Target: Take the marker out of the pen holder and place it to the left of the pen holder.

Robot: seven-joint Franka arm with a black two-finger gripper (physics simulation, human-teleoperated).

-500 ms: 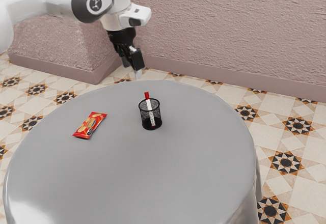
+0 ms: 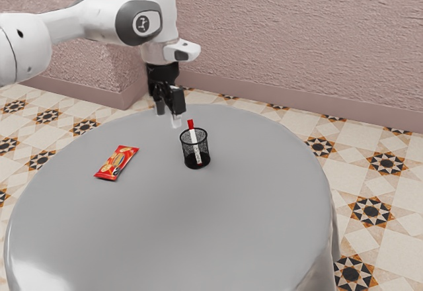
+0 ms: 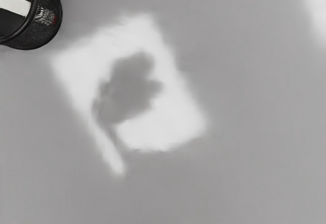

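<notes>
My gripper (image 2: 168, 120) hangs above the table's far part in the exterior view, its two fingertips apart with nothing between them. The black mesh pen holder (image 2: 204, 152) stands upright just toward the exterior view's right of it and lower. Inside leans the white marker (image 2: 195, 143), its red end sticking up over the rim. In the wrist view, part of the pen holder (image 3: 50, 28) appears at a corner, with a white stretch of the marker (image 3: 14, 3) in it.
A red snack packet (image 2: 117, 163) lies flat on the round grey table (image 2: 178, 225), toward the exterior view's left of the pen holder. A pink textured wall (image 2: 297, 36) rises beyond the table.
My hand has come down and slightly toward the exterior view's left, and it now hangs more upright. The pen holder, marker and packet have stayed where they were.
</notes>
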